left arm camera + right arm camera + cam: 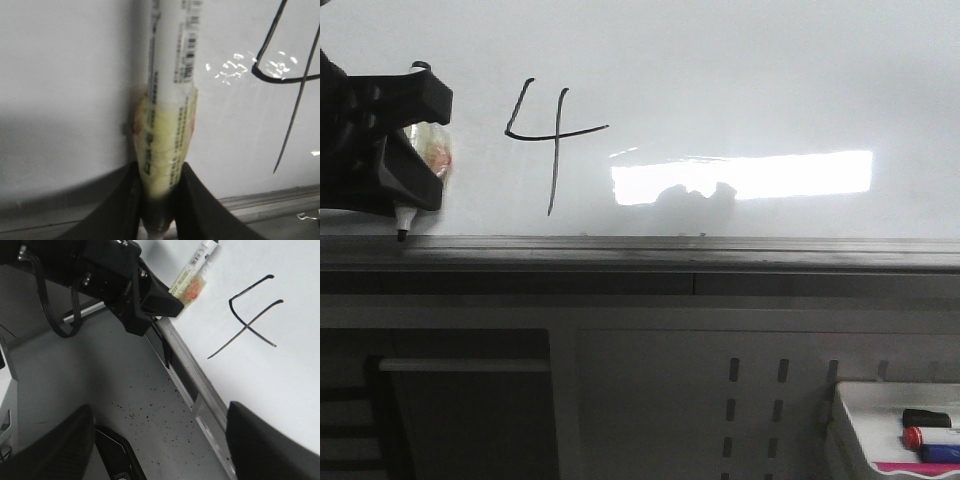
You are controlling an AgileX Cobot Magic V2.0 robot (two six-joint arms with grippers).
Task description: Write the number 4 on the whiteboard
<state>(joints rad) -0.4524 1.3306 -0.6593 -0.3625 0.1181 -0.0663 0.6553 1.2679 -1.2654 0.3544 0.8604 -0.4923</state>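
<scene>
The whiteboard (740, 70) fills the upper front view, with a dark grey edge rail (640, 250) below it. A thin black number 4 (558, 134) is drawn on it, left of the bright glare. My left gripper (405, 150) is left of the 4 and shut on a white marker (170, 75) with yellowish tape round it. The marker's black tip (401, 235) points down just above the rail. The 4 also shows in the left wrist view (304, 80) and the right wrist view (246, 326). My right gripper (160, 450) is open and empty, away from the board.
A small white tray (850, 420) with several markers (930, 437) stands at the lower right of the front view. A speckled grey surface (130, 390) lies below the rail (195, 385). The left arm's black body and cables (75, 270) are near the board.
</scene>
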